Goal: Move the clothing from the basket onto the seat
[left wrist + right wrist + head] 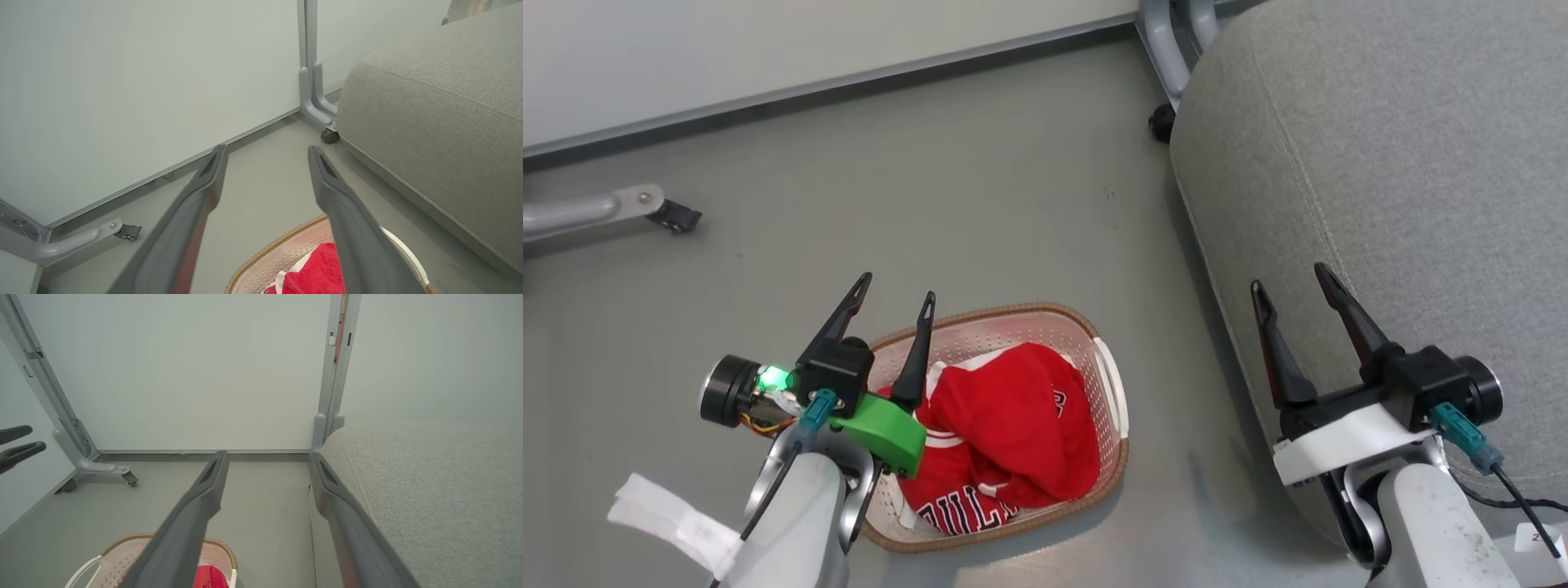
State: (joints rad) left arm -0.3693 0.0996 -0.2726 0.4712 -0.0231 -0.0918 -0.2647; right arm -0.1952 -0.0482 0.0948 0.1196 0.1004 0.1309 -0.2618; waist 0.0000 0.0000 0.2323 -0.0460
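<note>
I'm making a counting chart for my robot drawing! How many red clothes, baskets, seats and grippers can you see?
Red clothes: 2, the upper red piece and the lettered jersey
Baskets: 1, the basket
Seats: 1, the grey seat
Grippers: 2, the left gripper and the right gripper, fingers open
Total: 6

Left jaws spread wide and empty, dark fingers [916,359] pointing up, right jaws equally wide, empty, pale forearms [792,506] below.
</note>
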